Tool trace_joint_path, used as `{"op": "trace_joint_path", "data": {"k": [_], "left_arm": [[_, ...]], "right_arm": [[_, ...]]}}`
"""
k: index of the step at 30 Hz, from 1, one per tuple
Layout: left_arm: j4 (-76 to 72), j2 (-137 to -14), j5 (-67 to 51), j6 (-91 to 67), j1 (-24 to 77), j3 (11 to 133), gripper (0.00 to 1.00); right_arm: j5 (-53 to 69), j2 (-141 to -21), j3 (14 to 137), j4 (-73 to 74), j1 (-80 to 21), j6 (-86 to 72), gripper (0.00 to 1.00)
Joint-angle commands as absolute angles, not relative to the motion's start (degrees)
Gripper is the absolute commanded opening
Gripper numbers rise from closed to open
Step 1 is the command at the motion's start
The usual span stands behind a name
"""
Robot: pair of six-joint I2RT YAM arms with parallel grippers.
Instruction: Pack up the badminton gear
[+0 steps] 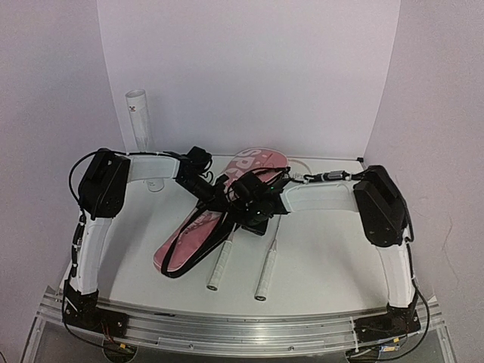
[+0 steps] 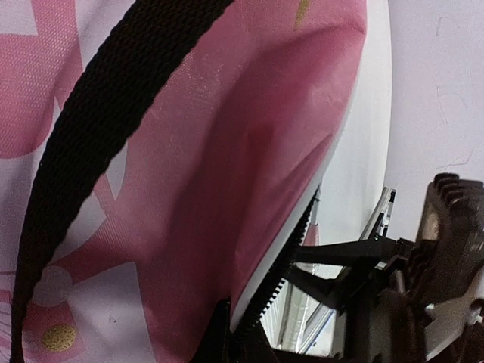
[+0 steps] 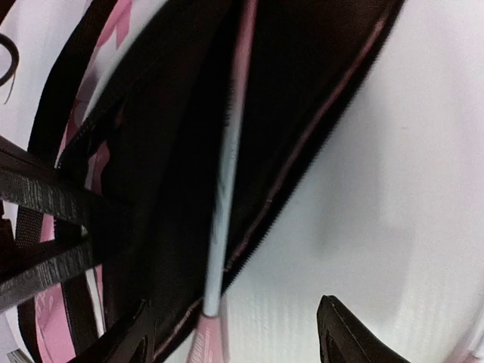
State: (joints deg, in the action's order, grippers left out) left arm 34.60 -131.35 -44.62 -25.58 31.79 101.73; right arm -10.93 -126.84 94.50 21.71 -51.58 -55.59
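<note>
Inside the bag (image 3: 302, 113), the right wrist alone shows a racket (image 3: 231, 151).

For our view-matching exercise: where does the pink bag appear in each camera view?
Top external: pink bag, centre, lying slantwise.
Left wrist: bag fills left and middle.
Right wrist: bag's dark open mouth, centre-left.
Shared landmark: black strap, in all three.

Pink bag (image 2: 249, 174) w/ blk strap (image 2: 98, 128)

The pink bag (image 1: 193, 236) and two racket handles (image 1: 266, 274) fill mid-table; bare tabletop (image 1: 327, 257) lies to their right.
</note>
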Motion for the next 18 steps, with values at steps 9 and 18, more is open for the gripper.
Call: {"op": "trace_joint_path", "data": {"k": [9, 18], "left_arm": [[36.40, -131.69, -45.39, -25.67, 31.98, 103.28, 0.00], [36.18, -131.25, -45.30, -25.72, 32.01, 102.95, 0.00]], "right_arm": [[-0.50, -124.23, 92.40, 17.78, -38.66, -62.86, 0.52], [-1.59, -130.66, 95.21, 13.69, -36.97, -64.21, 0.49]]}}
